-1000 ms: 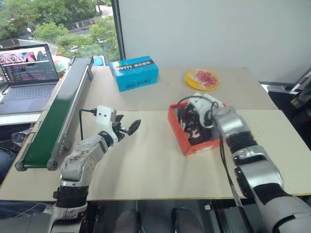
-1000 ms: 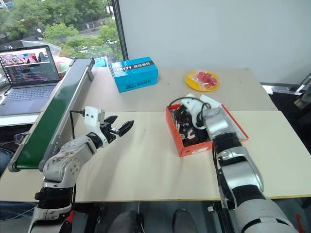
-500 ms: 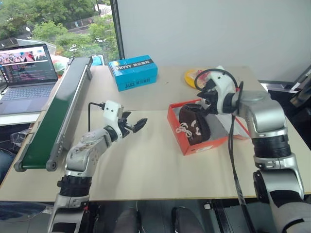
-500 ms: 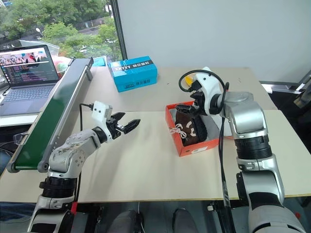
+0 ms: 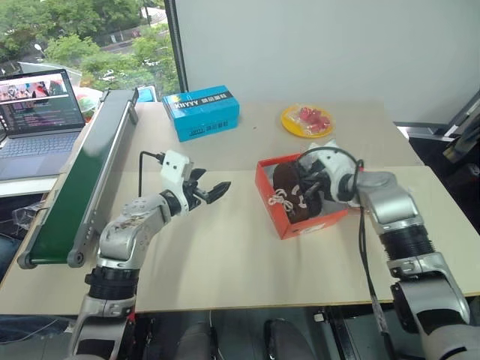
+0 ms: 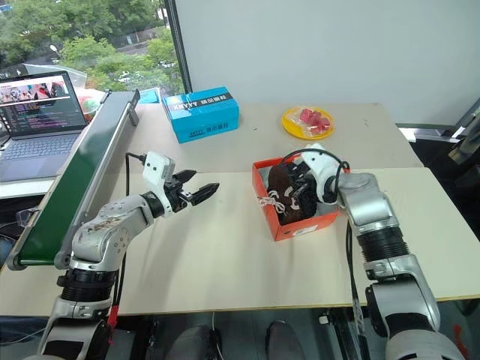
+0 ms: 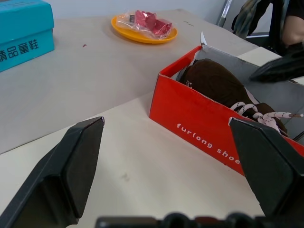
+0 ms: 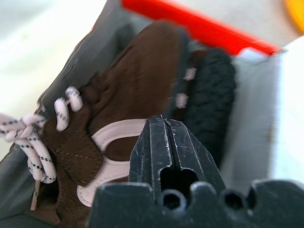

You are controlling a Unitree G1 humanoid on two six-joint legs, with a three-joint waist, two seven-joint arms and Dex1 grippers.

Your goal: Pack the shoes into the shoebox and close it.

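We take the shoebox (image 5: 300,217) as landmark: red-orange, lid open, sitting on the table (image 5: 225,255) right of centre. White lettering on its near wall reads "furlong shoe…" in the left wrist view, the rest cut off. Both shoes (image 5: 294,193) lie inside the shoebox, dark brown; we see cream laces spilling over the wall nearest the left gripper, and one black treaded sole turned up against the far side in the right wrist view.

Right gripper (image 6: 306,186) sits over the shoebox interior, just above the shoes; its fingers are pressed together with nothing between them. We can't tell whether the tips touch the shoe.

Left gripper (image 5: 217,189) hangs above bare table, well apart from the shoebox on its left side, pointing toward it. Its fingers (image 7: 71,161) are spread wide and hold nothing.

Behind the shoebox and to the left stands a blue carton (image 5: 201,112); we read "XIIYYY" or similar on top, not sure of the letters, plus Chinese characters on its side in the left wrist view. Directly behind the shoebox is a yellow plate (image 5: 306,121) with red items in clear wrap. Far left of the shoebox runs a green conveyor (image 5: 79,180), and beyond it an open laptop (image 5: 37,116), screen text too small to read.
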